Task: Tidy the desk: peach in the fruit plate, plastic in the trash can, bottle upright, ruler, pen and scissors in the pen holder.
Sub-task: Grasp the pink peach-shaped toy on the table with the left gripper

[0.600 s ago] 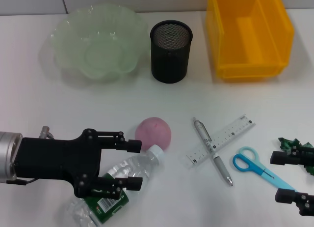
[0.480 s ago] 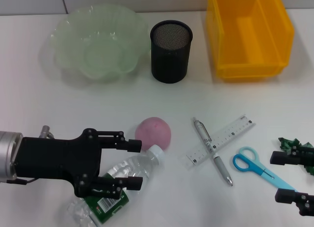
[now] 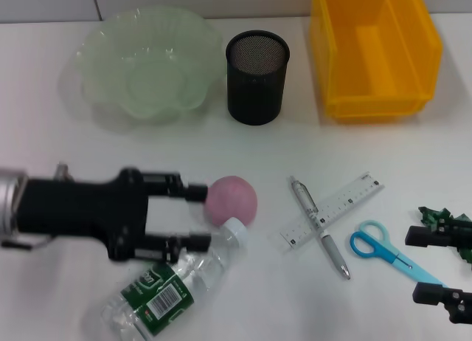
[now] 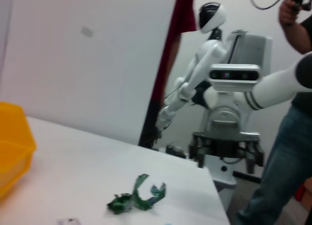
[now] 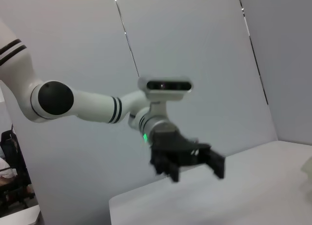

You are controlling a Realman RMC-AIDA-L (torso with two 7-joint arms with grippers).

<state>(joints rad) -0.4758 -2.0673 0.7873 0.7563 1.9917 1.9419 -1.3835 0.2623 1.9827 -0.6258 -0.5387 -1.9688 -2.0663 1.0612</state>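
Observation:
A pink peach (image 3: 232,199) lies at the middle front of the white table. My left gripper (image 3: 198,217) is open just left of it, its far fingertip at the peach's side and its near fingertip by the neck of a clear bottle (image 3: 166,289) with a green label, lying on its side. A pen (image 3: 319,226) lies across a ruler (image 3: 341,205), with blue scissors (image 3: 385,252) to their right. Green crumpled plastic (image 3: 445,217) lies at the right edge and also shows in the left wrist view (image 4: 136,198). My right gripper (image 3: 434,266) is open and empty near the scissors.
At the back stand a pale green glass fruit plate (image 3: 96,46), a black mesh pen holder (image 3: 257,90) and a yellow bin (image 3: 376,97). The right wrist view shows my left gripper (image 5: 187,159) farther off. Another robot (image 4: 229,88) and a person stand beyond the table.
My left gripper has moved away from the front edge and off the bottle, up beside the peach. The bottle's label now shows. The right arm has not moved.

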